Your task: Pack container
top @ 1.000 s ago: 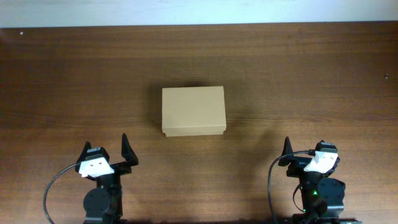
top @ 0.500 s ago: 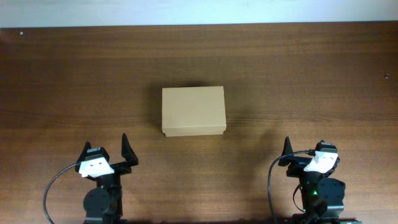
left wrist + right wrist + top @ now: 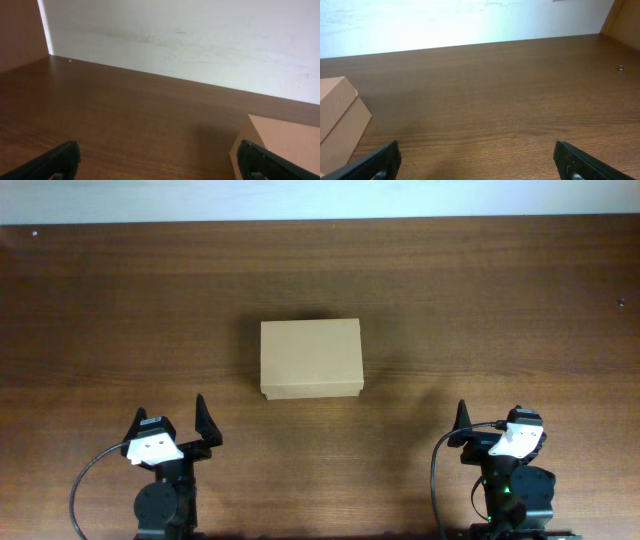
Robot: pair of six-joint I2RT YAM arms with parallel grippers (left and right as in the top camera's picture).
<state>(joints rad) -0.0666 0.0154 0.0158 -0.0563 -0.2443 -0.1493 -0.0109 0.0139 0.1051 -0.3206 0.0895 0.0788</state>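
- the left gripper [image 3: 169,418] sat at the near edge of the table, its jaws spread wide with nothing between them; from its wrist camera only the two black fingertips [image 3: 60,159] showed, at the bottom corners.
- the right gripper [image 3: 490,420] sat at the near edge on the other side, its jaws likewise wide apart and empty, its fingertips [image 3: 576,161] pointing toward the far wall.
- a black cable [image 3: 84,480] looped out beside the left arm's base, and another ran up beside the right arm.
- the container [image 3: 310,360] stood between the two arms and farther out, near the middle of the table, well apart from both grippers; its lid lay shut, flat on top.
- from the left wrist one corner of the box showed at the right; from the right wrist a corner showed at the left.
- the brown wooden table [image 3: 500,300] ran back to a white wall [image 3: 300,198].
- a small dark speck [image 3: 620,67] lay on the wood far off to the right.
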